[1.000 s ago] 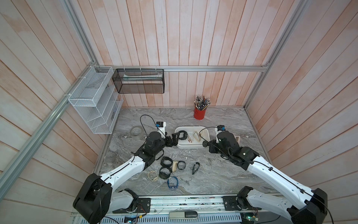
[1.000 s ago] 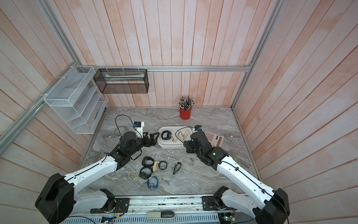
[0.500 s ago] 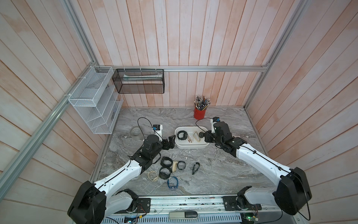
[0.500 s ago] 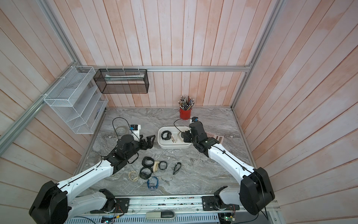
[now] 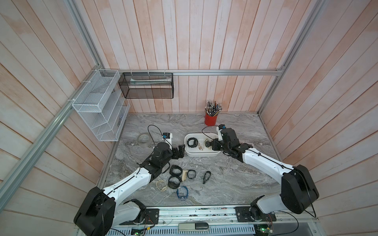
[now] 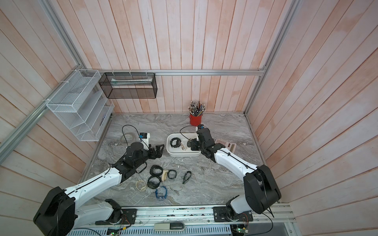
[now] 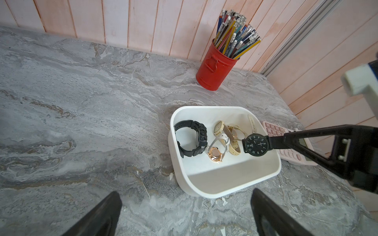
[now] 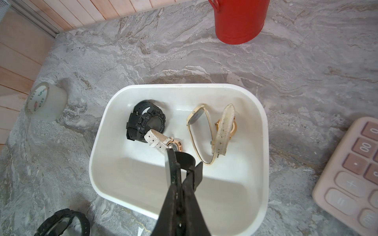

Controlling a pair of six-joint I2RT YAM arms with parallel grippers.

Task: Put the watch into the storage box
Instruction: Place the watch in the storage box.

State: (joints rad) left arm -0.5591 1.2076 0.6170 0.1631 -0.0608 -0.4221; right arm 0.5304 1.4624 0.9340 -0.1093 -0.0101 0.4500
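Observation:
The storage box (image 5: 200, 155) (image 6: 182, 154) (image 7: 225, 190) (image 8: 133, 179) is a shallow white tub in the middle of the marble table. My right gripper (image 5: 212, 144) (image 6: 194, 144) (image 8: 180, 169) is shut on a black round-dial watch (image 7: 255, 145) (image 5: 208, 144) and holds it above the tub's right half, clear of the floor. Inside lie a chunky black watch (image 7: 192, 139) (image 8: 146, 120), a rose-gold watch with a white strap (image 7: 214, 153) and beige-strapped watches (image 8: 223, 130). My left gripper (image 5: 180, 151) (image 6: 158, 150) (image 7: 185, 196) is open and holds nothing, just left of the tub.
Several more watches (image 5: 176, 169) and a blue one (image 5: 182, 193) lie on the table in front. A red pencil cup (image 5: 210, 120) stands behind the tub, a pink calculator (image 6: 227, 145) to its right, a tape roll (image 5: 144, 140) to its left. A wire rack (image 5: 98, 110) and a black basket (image 5: 147, 87) hang on the walls.
My right gripper has carried the black watch back and over the tub, its arm swinging up. My left gripper has drawn back a little from the tub's left end, still open.

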